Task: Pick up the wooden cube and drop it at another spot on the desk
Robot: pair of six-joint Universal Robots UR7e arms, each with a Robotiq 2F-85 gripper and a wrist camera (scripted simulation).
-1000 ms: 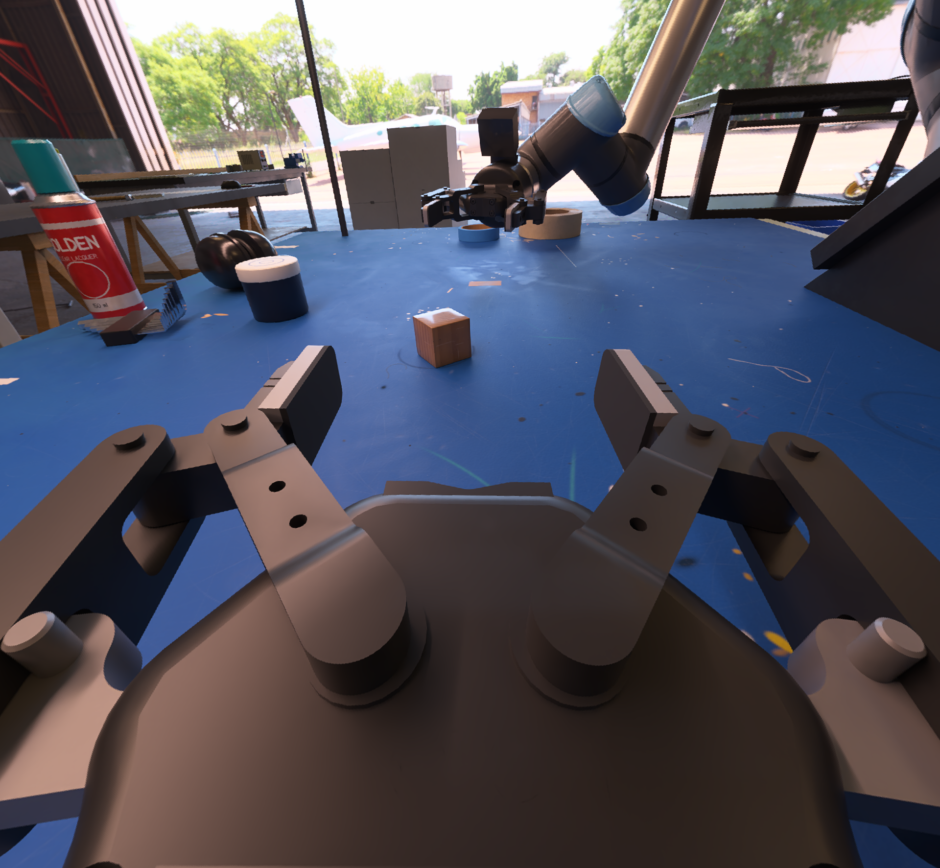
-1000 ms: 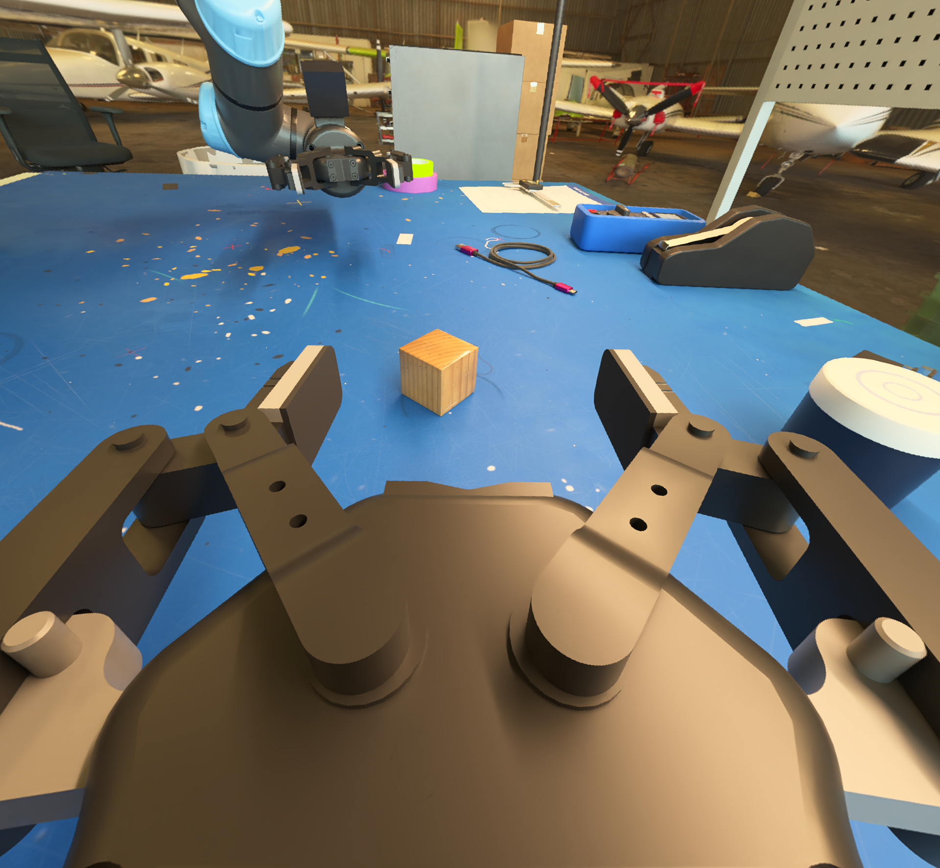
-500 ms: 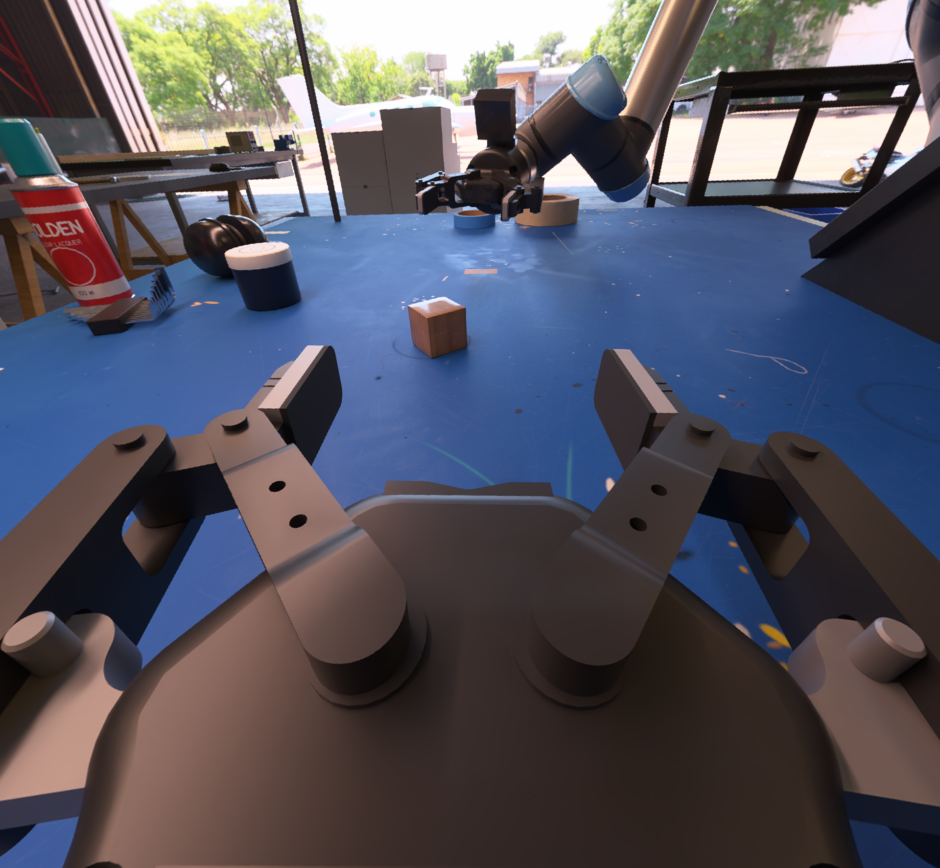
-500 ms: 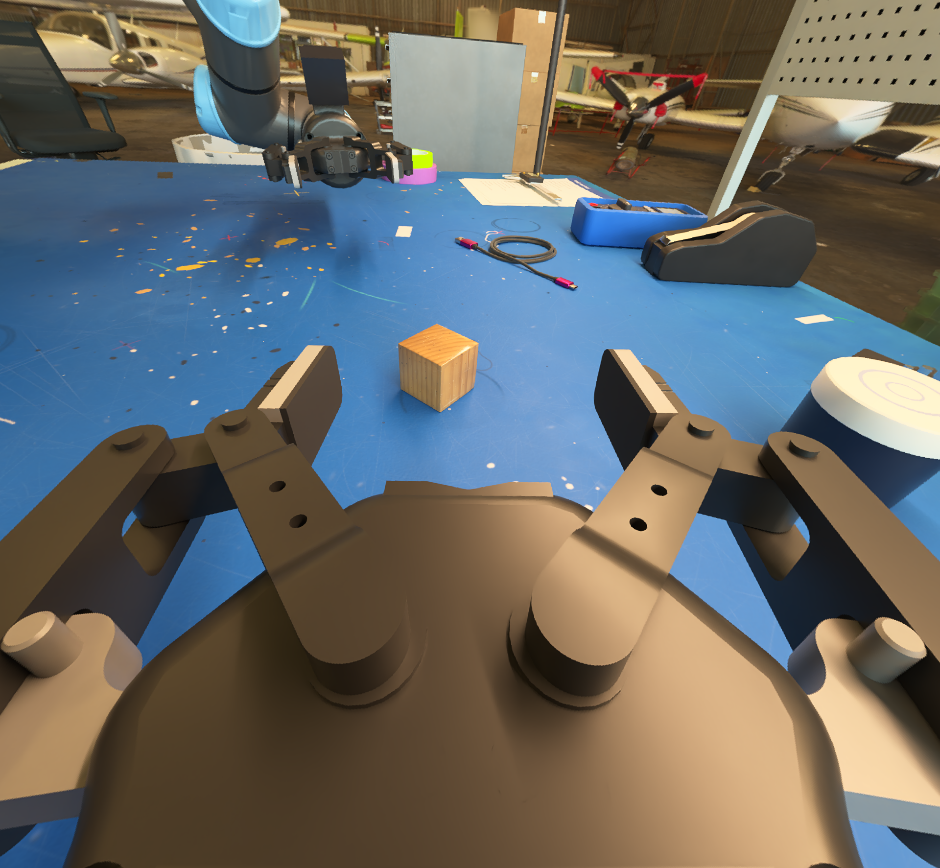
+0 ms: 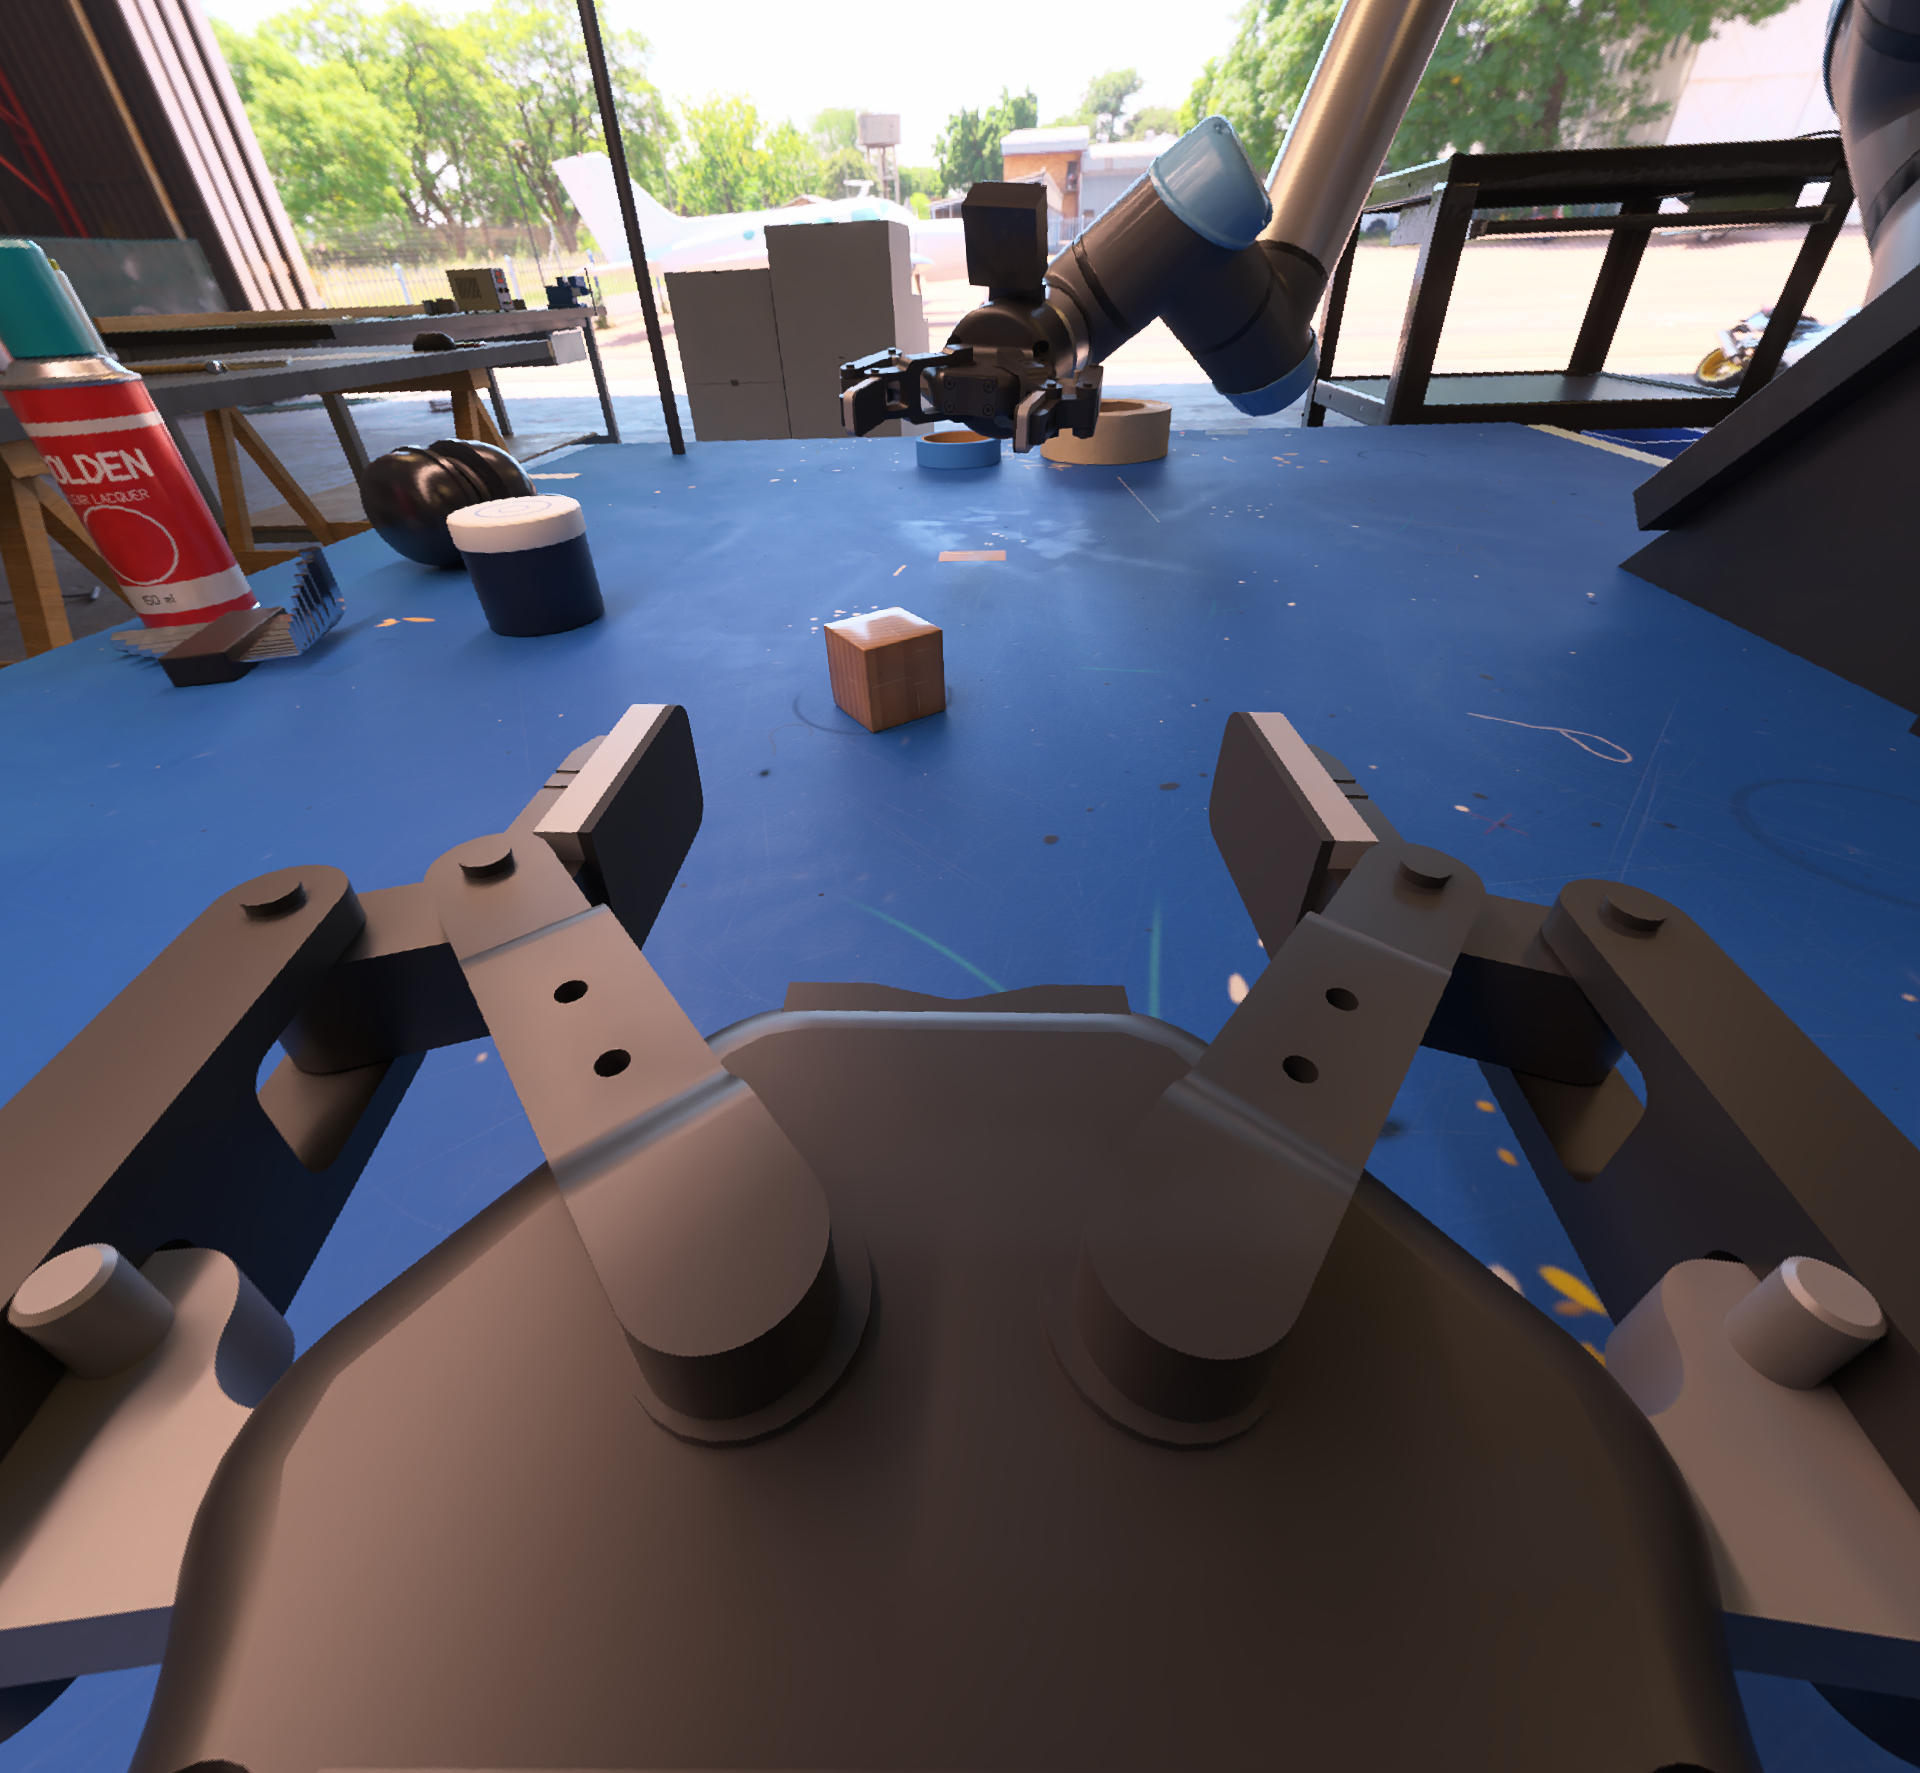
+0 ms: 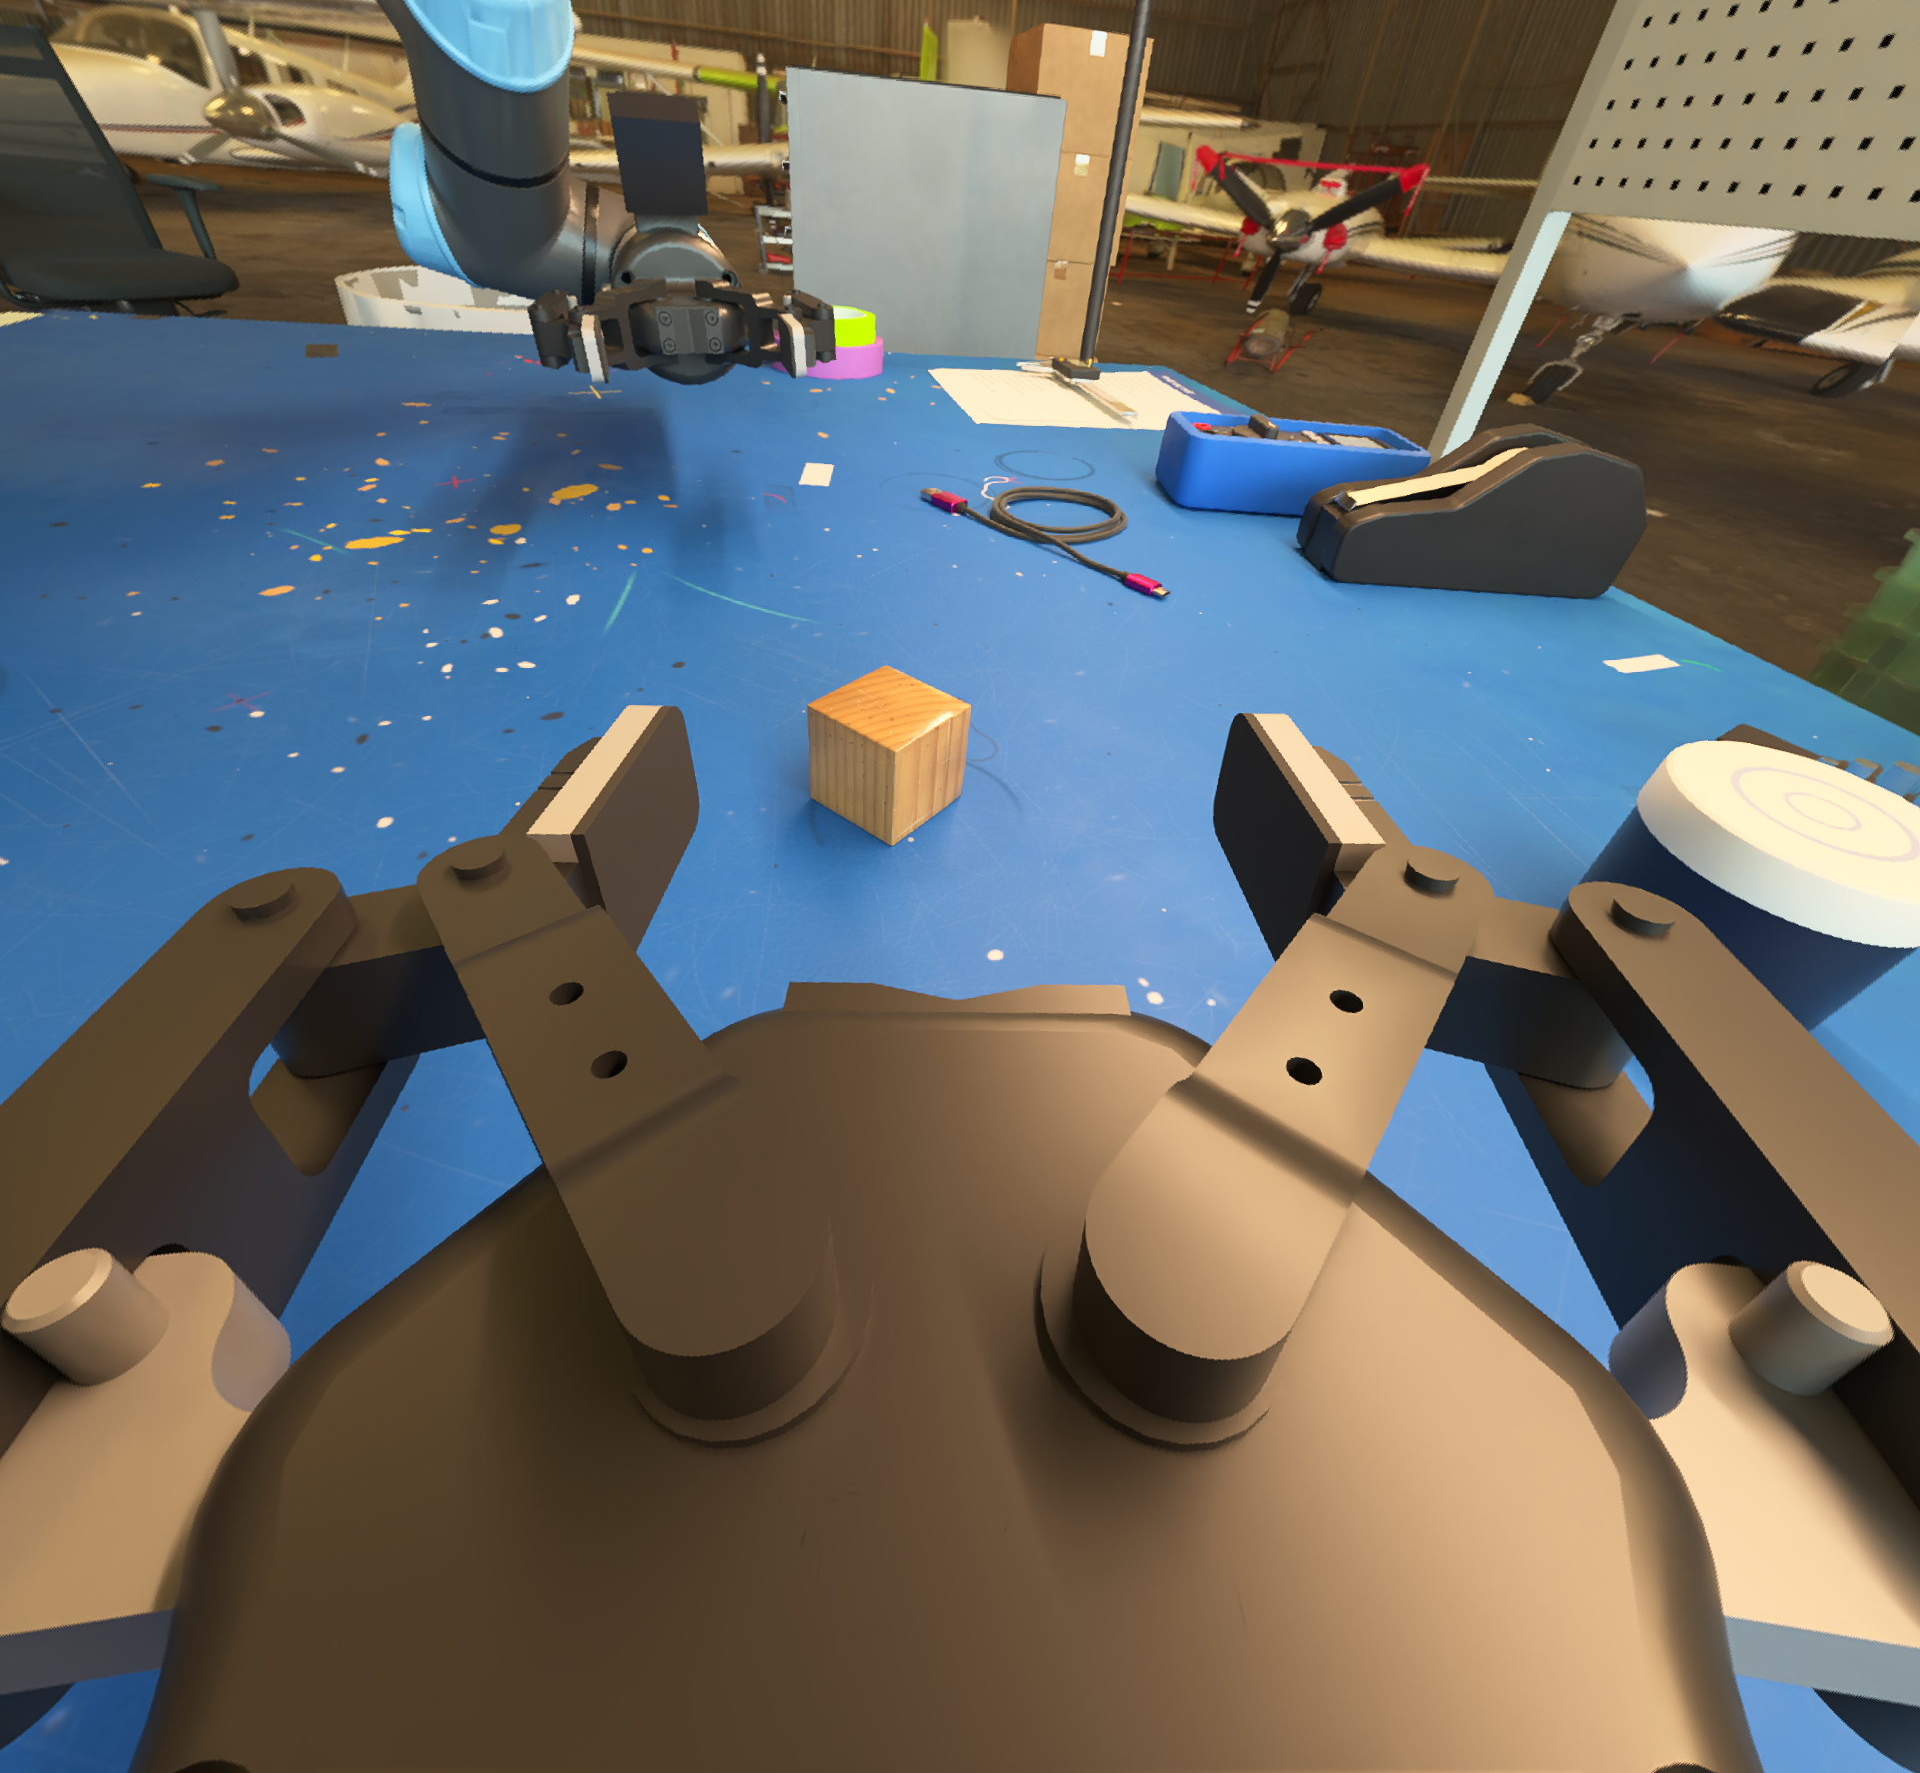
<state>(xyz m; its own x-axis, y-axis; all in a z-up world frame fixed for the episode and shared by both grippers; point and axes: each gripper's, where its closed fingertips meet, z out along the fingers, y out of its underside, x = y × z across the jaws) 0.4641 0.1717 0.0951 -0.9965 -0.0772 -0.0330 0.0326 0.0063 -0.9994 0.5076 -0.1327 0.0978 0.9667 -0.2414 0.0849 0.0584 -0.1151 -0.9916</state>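
The wooden cube (image 6: 888, 752) sits on the blue desk (image 6: 520, 788), just ahead of my right gripper (image 6: 951, 788), which is open and empty with the cube a little left of centre between the fingers. The cube also shows in the left wrist view (image 5: 884, 668), farther ahead of my left gripper (image 5: 951, 788), which is open and empty above the desk (image 5: 1351, 684). Each gripper shows far off in the other's view, the right one (image 5: 971, 393) and the left one (image 6: 681, 336), both open.
A dark blue can with a white lid (image 6: 1756, 882) stands close to my right gripper's right side; it also shows in the left wrist view (image 5: 527, 562). A cable (image 6: 1049, 523), a blue tray (image 6: 1278, 466), a tape dispenser (image 6: 1486, 523), a spray can (image 5: 104, 476) and tape rolls (image 5: 1107, 430) lie around.
The left gripper has hardly moved, so the cube looks about as far off as before. The right gripper has hardly moved; the far left arm sits higher in its view.
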